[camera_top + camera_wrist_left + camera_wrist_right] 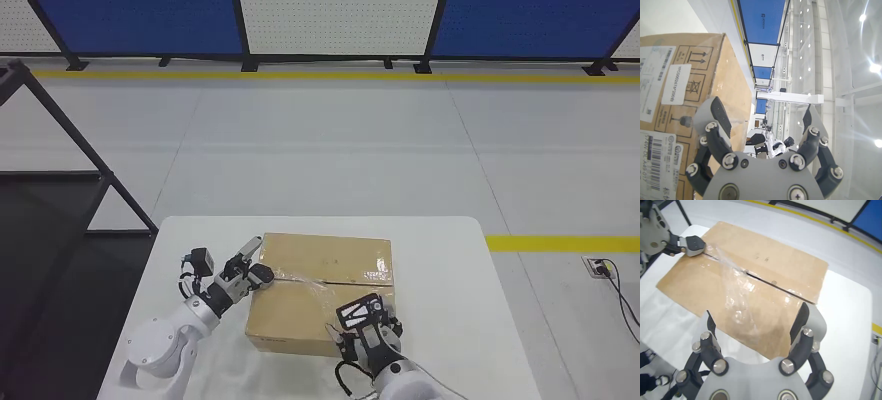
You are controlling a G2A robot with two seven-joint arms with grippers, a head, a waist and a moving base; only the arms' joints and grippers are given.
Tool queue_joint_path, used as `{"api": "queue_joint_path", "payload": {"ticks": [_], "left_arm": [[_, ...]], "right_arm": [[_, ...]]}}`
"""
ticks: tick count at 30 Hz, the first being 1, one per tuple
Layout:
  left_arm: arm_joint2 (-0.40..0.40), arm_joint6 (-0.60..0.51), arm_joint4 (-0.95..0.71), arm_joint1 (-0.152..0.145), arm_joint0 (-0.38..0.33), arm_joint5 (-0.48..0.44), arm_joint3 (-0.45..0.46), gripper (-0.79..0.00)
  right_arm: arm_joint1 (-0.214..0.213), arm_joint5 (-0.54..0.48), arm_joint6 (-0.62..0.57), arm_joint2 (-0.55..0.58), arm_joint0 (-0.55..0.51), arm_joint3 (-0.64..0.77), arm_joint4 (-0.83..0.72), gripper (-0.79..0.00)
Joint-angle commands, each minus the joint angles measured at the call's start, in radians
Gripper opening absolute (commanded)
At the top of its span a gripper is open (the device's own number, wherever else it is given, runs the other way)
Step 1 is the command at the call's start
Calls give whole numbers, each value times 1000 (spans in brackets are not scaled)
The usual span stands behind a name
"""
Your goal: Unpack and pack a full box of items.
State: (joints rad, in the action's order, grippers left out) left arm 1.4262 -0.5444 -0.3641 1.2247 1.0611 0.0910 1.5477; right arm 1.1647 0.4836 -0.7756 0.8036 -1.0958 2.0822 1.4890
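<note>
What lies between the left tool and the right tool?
The cardboard box's closed top, with loose clear tape across its seam; the right wrist view shows it.

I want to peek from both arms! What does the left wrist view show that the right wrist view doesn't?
Left wrist view: white labels and printed symbols on the side of the box, beside the open left tool. Right wrist view: the box's top seam, loose clear tape, the white table, the open right tool. Both: the brown cardboard box and the left tool.
</note>
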Motion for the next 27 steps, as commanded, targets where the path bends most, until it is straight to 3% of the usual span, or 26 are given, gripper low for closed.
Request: {"api": "queue_joint_path", "payload": {"ticks": [1, 8, 10, 14, 19, 22, 27], "left_arm": [[-2, 2, -1, 0, -3, 0, -2, 0], [-6, 0, -5, -1, -9, -1, -8, 0], [-8, 0, -5, -1, -11, -1, -9, 0], [-13, -1, -4, -2, -13, 0, -9, 0], [-15, 2, -4, -3, -14, -2, -11, 0], [-14, 3, -6, -3, -15, -2, -11, 0], [-15, 2, -9, -4, -15, -5, -13, 0]], "right_arm": [[-1, -18, 1, 7, 0, 0, -22, 0], [-1, -23, 11, 11, -4, -8, -14, 0], [-1, -76, 46, 9, -13, -14, -10, 0], [4, -132, 27, -40, -17, -21, 219, 0], [27, -129, -45, -141, -15, -28, 547, 0], [52, -150, -136, -207, -12, -55, 736, 0], [117, -183, -304, -293, 37, -114, 922, 0]]}}
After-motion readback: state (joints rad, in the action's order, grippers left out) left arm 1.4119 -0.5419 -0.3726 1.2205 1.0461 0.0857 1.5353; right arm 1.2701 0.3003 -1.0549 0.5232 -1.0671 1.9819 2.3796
